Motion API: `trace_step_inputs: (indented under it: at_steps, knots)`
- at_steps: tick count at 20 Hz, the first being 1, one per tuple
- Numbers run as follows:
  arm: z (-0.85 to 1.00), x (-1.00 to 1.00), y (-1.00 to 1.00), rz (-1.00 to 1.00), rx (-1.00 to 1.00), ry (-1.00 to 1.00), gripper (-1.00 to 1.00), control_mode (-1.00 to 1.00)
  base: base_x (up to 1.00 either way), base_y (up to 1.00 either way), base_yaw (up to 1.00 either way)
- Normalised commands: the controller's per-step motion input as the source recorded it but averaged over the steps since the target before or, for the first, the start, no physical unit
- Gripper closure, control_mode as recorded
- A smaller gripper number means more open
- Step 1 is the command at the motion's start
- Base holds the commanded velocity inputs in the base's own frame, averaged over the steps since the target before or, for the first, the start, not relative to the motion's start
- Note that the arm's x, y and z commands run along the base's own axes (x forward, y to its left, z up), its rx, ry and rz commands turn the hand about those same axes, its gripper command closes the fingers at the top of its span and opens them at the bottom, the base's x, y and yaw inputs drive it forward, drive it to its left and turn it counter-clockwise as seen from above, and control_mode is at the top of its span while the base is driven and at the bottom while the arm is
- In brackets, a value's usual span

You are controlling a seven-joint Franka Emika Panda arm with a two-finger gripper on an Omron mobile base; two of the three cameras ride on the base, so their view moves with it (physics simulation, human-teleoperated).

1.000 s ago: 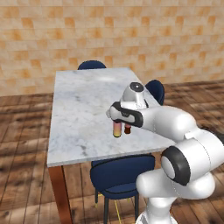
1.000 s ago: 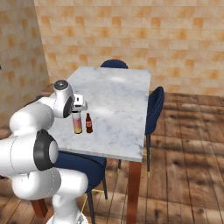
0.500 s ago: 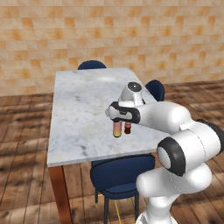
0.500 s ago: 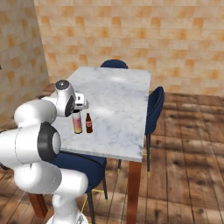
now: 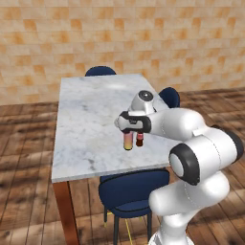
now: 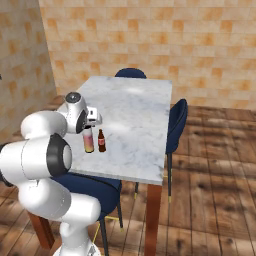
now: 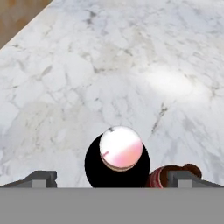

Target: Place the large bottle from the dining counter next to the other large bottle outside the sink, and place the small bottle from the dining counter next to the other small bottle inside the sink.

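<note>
The tall pink-to-orange bottle [image 7: 120, 149] stands unlifted on the white marble table [image 5: 91, 124], small brown bottle [image 6: 101, 141] beside it; gripper [image 7: 111, 178] wide open above — nothing moved yet.

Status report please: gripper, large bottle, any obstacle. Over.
Gripper open, directly above large bottle, not gripping. Bottle upright on dining counter. Small bottle stands close beside it, near one fingertip; may get bumped.
</note>
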Motion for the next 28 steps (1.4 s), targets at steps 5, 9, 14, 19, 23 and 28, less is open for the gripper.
trace_step_inputs:
  at_steps: [5,9,14,19,23,28]
  knots:
    - [-0.16,0.11,0.0,0.0,0.0,0.0,-1.0,-1.0,0.0,0.0,0.0]
    - [-0.19,0.1,0.0,0.0,0.0,-0.01,-1.0,-1.0,0.0,0.0,0.0]
    - [-0.18,0.1,0.0,0.0,0.0,-0.02,-1.0,-1.0,0.0,0.0,0.0]
    - [-0.21,0.01,0.0,0.0,0.0,-0.02,1.0,-1.0,0.0,0.0,0.0]
    - [-0.21,0.0,0.0,0.0,0.0,-0.02,1.0,-1.0,0.0,0.0,0.0]
    - [-0.19,0.0,0.0,0.0,0.0,-0.01,1.0,-1.0,0.0,0.0,0.0]
